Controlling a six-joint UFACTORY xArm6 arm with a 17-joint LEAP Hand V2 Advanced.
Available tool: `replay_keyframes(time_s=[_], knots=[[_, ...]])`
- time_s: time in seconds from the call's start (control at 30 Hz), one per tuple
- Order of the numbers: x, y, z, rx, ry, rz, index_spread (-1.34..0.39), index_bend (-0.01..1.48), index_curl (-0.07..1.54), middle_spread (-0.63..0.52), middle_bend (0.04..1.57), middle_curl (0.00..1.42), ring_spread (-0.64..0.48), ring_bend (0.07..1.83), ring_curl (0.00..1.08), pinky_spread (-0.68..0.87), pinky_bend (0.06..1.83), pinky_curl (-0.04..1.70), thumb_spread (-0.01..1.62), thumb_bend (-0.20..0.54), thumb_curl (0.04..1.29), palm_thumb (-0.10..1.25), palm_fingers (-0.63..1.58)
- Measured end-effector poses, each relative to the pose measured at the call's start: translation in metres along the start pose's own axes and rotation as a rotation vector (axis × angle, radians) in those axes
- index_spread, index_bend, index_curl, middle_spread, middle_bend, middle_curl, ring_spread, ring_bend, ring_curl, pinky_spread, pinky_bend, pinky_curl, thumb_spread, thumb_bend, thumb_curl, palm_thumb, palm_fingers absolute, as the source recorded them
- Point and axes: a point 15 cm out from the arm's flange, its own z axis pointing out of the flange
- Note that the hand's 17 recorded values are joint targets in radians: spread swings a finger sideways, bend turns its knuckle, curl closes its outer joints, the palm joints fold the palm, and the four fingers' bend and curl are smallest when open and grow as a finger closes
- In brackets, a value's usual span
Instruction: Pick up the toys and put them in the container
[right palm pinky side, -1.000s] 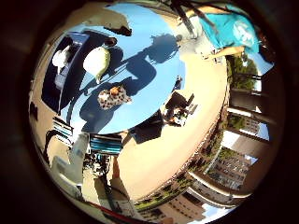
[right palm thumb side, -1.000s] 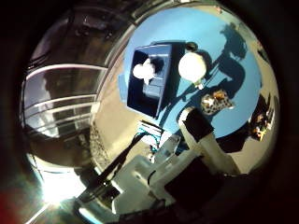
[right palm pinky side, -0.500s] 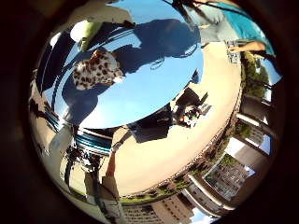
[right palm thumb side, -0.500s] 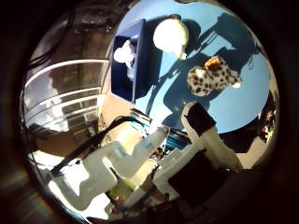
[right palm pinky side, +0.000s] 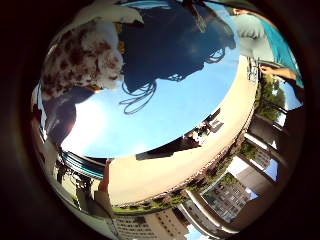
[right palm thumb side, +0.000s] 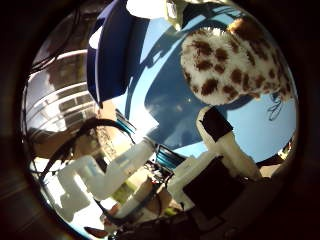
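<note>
Our open hand (right palm thumb side: 220, 145) hovers close over the spotted plush toy (right palm thumb side: 232, 62), not yet grasped, the blue container (right palm thumb side: 107, 55) just beyond.

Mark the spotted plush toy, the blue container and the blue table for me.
spotted plush toy (right palm thumb side: 230, 67): thumb side palm view, on its spotted body.
blue container (right palm thumb side: 107, 60): thumb side palm view, on its outer wall.
blue table (right palm pinky side: 170, 110): little finger side palm view, on a bare sunlit patch.
</note>
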Motion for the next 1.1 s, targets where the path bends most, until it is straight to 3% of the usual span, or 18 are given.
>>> replay_keyframes(time_s=[0.17, 0.27, 0.37, 0.43, 0.53, 0.63, 0.83, 1.0, 1.1], knots=[[0.0, -0.005, 0.02, -0.071, 0.009, -0.02, -0.19, 0.23, 0.3, 0.0, 0.19, 0.32, 0.25, 0.34, 0.31, 0.45, 0.54, 0.22, 1.11, -0.022, 0.38, 0.72, 0.27], [0.001, -0.008, 0.021, -0.071, 0.017, -0.028, -0.19, 0.26, 0.3, -0.06, 0.26, 0.35, 0.24, 0.43, 0.31, 0.43, 0.5, 0.18, 1.11, -0.022, 0.39, 0.74, 0.56], [-0.002, -0.013, 0.019, -0.072, 0.027, -0.044, -0.29, 0.3, 0.32, -0.13, 0.37, 0.39, 0.19, 0.58, 0.35, 0.43, 0.6, 0.19, 1.1, -0.019, 0.39, 0.77, 1.04], [0.0, -0.013, 0.018, -0.074, 0.037, -0.05, -0.35, 0.22, 0.33, -0.14, 0.55, 0.48, 0.15, 0.77, 0.44, 0.43, 0.72, 0.24, 1.09, -0.016, 0.4, 0.8, 1.21], [0.001, -0.012, 0.011, -0.062, 0.047, -0.047, -0.42, 0.14, 0.32, -0.18, 0.71, 0.58, 0.1, 1.03, 0.55, 0.41, 0.82, 0.29, 1.07, -0.014, 0.42, 0.84, 1.13], [0.007, -0.003, -0.003, -0.032, 0.056, -0.02, -0.52, 0.19, 0.32, -0.22, 0.83, 0.68, 0.03, 1.2, 0.64, 0.39, 1.02, 0.37, 1.06, -0.009, 0.44, 0.89, 1.08], [0.008, 0.013, -0.046, 0.052, 0.089, 0.017, -0.69, 0.36, 0.4, -0.26, 1.01, 0.84, -0.05, 1.29, 0.74, 0.31, 1.31, 0.53, 1.05, 0.02, 0.53, 1.04, 1.05], [-0.029, 0.029, -0.075, 0.003, 0.059, -0.03, -0.81, 0.47, 0.5, -0.27, 1.1, 0.94, -0.09, 1.36, 0.8, 0.24, 1.45, 0.64, 1.07, -0.006, 0.59, 1.05, 0.95], [-0.042, 0.041, -0.127, 0.047, 0.096, -0.032, -0.87, 0.53, 0.58, -0.27, 1.14, 0.99, -0.11, 1.4, 0.82, 0.21, 1.51, 0.7, 1.08, -0.014, 0.62, 1.03, 0.89]])
